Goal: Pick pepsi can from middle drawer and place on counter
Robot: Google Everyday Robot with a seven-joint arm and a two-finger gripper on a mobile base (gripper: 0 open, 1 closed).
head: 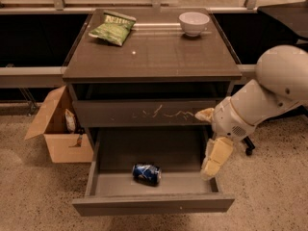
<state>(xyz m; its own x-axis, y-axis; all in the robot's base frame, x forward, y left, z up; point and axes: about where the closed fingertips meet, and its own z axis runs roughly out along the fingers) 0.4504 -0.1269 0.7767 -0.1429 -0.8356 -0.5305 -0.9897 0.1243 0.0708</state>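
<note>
The arm came in from the right, bent downward, with the gripper hanging over the right side of the open middle drawer. It was open. The pepsi can lay on its side inside the drawer, apart from the gripper. The arm's upper part was cut off at the frame's edge.

pepsi can in mid drawer | jaws apart, drawer R side

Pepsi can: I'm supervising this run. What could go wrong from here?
The pepsi can lies on its side in the middle drawer, so it may roll when touched. The gripper hangs by the drawer's right wall, away from the can; reaching across, it could clip that wall or the scratched drawer above.
</note>
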